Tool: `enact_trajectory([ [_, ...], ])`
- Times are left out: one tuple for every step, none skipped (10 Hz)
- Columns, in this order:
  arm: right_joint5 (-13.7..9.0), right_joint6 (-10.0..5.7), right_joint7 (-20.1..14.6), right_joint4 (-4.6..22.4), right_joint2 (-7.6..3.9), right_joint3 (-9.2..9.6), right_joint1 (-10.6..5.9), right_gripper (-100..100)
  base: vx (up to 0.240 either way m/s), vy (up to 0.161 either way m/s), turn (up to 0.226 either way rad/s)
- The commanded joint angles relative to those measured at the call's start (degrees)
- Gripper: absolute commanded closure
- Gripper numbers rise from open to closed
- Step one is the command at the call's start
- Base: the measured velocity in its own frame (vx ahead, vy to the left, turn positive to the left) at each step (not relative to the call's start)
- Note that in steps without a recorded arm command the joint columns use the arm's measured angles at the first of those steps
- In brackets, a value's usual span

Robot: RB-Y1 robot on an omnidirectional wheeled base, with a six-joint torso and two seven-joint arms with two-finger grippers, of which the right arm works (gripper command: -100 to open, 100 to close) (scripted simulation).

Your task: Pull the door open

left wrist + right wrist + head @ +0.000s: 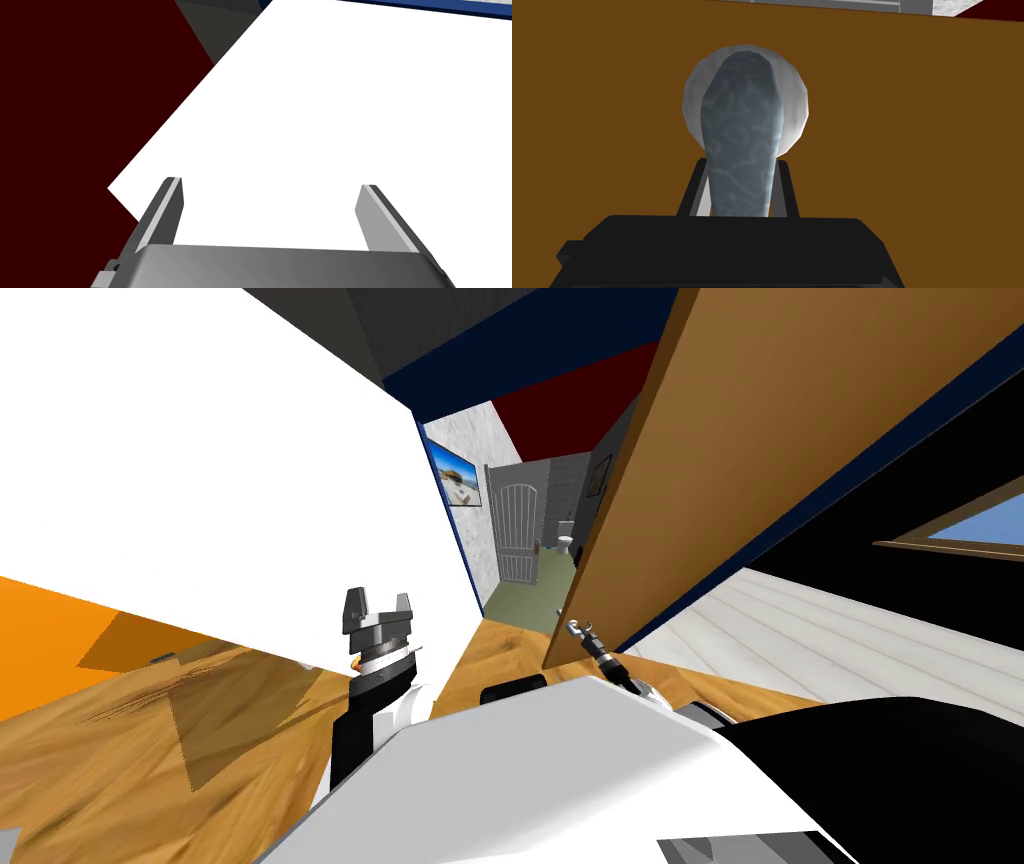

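- Door [760, 438]: you are looking at a flat, plain brown panel with no visible grain, standing straight ahead of your right gripper [741, 164].
- Handle [739, 145] is showing as a rounded blue-grey lever with a pale marbled pattern. A smooth, pale grey round plate [794, 100] is sitting behind it against the door.
- Your right gripper is clenching the handle. Its two thin fingers [694, 195] are pressing the lever's sides just ahead of the dark gripper body.
- In the head view your right arm is reaching forward, and the gripper is meeting the door close to its free edge.
- That edge is standing clear of the white wall [200, 438] to the gripper's left. This is leaving a gap through which a hallway with a grey panelled door [515, 533] is showing.
- Wooden floor [150, 738] is lying below both grippers.
- Your left gripper [271, 184] is pointing upward, left of the right one and well apart from it. It is released, with its fingers spread wide.
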Motion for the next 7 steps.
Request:
enact_trajectory([
  [0.14, -1.75, -0.37, 1.57, -0.41, 0.22, 0.18, 100, -0.174, -0.037, 0.093],
  [0.14, -1.75, -0.37, 1.57, -0.41, 0.22, 0.18, 100, -0.110, -0.012, -0.002],
  [0.23, -2.78, -0.61, 1.84, -0.68, 0.39, 0.74, 100, -0.114, -0.048, 0.102],
  [0.23, -2.78, -0.61, 1.84, -0.68, 0.39, 0.74, 100, -0.085, -0.033, 0.067],
  [0.28, -3.28, -0.72, 1.96, -0.82, 0.47, 1.01, 100, -0.061, -0.017, 0.068],
  [0.40, -4.64, -1.04, 2.31, -1.18, 0.68, 1.74, 100, -0.132, -0.041, 0.177],
  [0.46, -5.36, -1.20, 2.49, -1.38, 0.79, 2.13, 100, -0.197, -0.075, 0.178],
])
